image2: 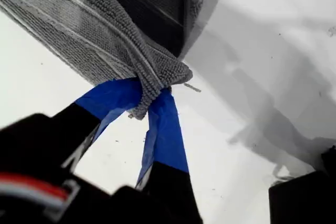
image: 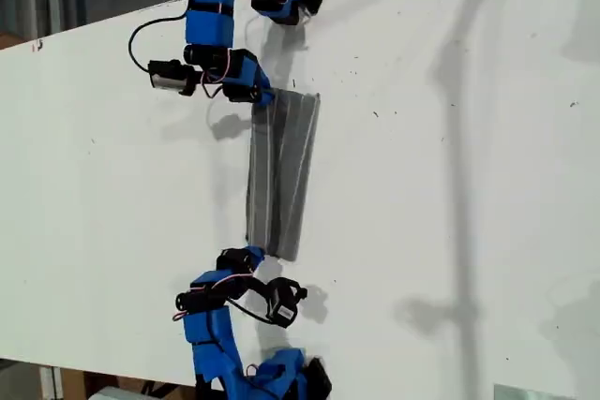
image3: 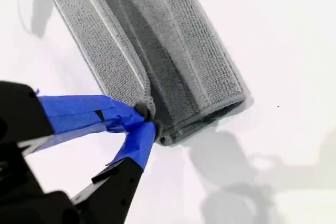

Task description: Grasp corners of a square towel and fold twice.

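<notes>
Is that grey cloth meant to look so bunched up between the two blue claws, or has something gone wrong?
Nothing looks damaged or spilled. The square towel is folded into a narrow strip on the white table. My first gripper and my second gripper each pinch one end, so the cloth puckers there.

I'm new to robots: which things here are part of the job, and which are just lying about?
Job: the square towel, my first gripper, my second gripper, both pinching it.
Lying about: a metal plate on the white table.
</notes>
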Controlling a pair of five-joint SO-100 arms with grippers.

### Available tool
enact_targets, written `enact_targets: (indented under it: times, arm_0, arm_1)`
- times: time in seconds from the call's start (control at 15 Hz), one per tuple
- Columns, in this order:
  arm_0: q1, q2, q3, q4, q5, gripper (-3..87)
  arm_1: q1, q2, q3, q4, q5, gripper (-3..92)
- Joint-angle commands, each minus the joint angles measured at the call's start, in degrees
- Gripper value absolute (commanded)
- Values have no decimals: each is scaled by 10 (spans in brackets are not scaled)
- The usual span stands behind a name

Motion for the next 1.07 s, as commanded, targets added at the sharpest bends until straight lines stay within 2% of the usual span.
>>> enact_targets:
  times: [0.0, 0.2, 0.53, 0.6, 0.67, 0.73, 1.0]
  arm_0:
    - [11, 17, -27, 4, -11, -3]
    - [41, 29, -37, 36, -23, -3]
    - [50, 30, 11, 21, -37, -3]
    - [45, 30, 13, 22, -35, 28]
    - [44, 30, 11, 25, -28, 105]
    - [42, 30, 7, 30, -24, 152]
    - [25, 58, 9, 57, -18, 152]
  arm_1:
    - [-40, 26, 0, -7, 11, -1]
    - [-77, 34, -1, 4, 18, -1]
    - [-113, 33, 0, 7, 29, -1]
    - [-117, 33, -1, 4, 25, 103]
    - [-120, 33, -4, 5, 24, 178]
    - [-122, 35, -4, 8, 24, 213]
    - [-111, 39, 4, 13, 24, 231]
